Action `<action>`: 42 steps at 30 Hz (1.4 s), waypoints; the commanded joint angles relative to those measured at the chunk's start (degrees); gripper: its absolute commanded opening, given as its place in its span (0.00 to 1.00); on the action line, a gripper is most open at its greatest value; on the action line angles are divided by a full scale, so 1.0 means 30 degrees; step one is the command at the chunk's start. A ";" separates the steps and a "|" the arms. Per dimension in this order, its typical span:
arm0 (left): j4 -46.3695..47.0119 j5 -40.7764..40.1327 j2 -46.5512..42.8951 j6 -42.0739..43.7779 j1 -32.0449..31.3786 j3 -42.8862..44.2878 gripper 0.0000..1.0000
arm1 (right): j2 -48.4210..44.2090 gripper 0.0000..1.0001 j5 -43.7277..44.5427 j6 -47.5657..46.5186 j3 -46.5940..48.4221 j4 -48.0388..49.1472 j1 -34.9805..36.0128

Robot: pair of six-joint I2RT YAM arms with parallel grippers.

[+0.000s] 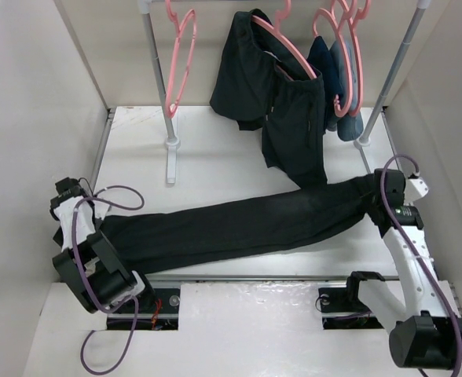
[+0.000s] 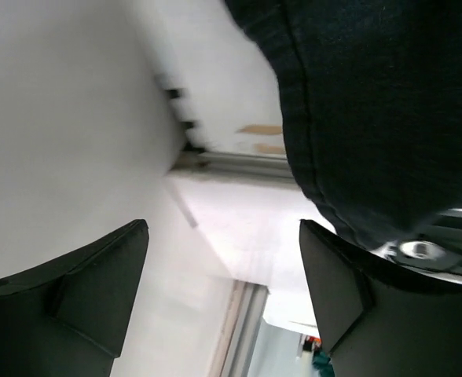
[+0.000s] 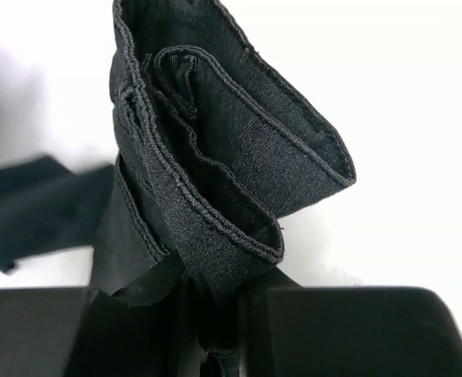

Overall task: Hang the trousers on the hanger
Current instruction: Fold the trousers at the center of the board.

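**Stock of the table, left to right: trousers flat, one end held**

1. Left gripper [image 2: 223, 234], at the left edge of the table [image 1: 215, 169]. The fingers [image 2: 97, 290] are spread wide and nothing is held between them (released). In the left wrist view, the dark cloth is seen just beside and partly over the right-hand finger, not between the two.

2. Empty pink hanger [image 1: 182, 59], hung on the far rail beside the left rack post [image 1: 170, 118]. It is well apart from the trousers.

3. Trousers [image 1: 239, 224], black, laid out long across the table. They run from the near left, beside the left gripper, up to the far right. The legs are kept together and lie flat on the surface for most of their length.

4. Short black garment [image 1: 294, 133], carried on a second pink hanger [image 1: 290, 49] at mid-rail. Its lower edge hangs down to the trousers (whether it touches them cannot be told).

5. Navy and pale-blue clothes [image 1: 337, 90], hung on further pink hangers [image 1: 347, 39] towards the right of the rail.

6. Right gripper [image 3: 215, 294], at the far right end of the trousers. It is clenched on a bunched, folded hem of the black cloth [image 3: 215, 157], which stands up in layers above the fingers in the right wrist view.
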 commanded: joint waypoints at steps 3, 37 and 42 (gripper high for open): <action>-0.2784 0.2687 -0.0120 0.1646 0.0102 -0.1745 0.75 | -0.0231 0.00 0.1920 -0.1125 0.0994 -0.0189 -0.0229; -0.1764 0.1347 -0.0791 0.2409 -0.0454 0.1245 0.00 | 0.0153 0.00 0.2887 -0.2092 0.1521 0.0367 -0.0229; -0.2612 0.2686 -0.0971 0.2822 -0.0454 0.0831 0.38 | 0.0152 0.00 0.2418 -0.2705 0.1287 0.0833 -0.0229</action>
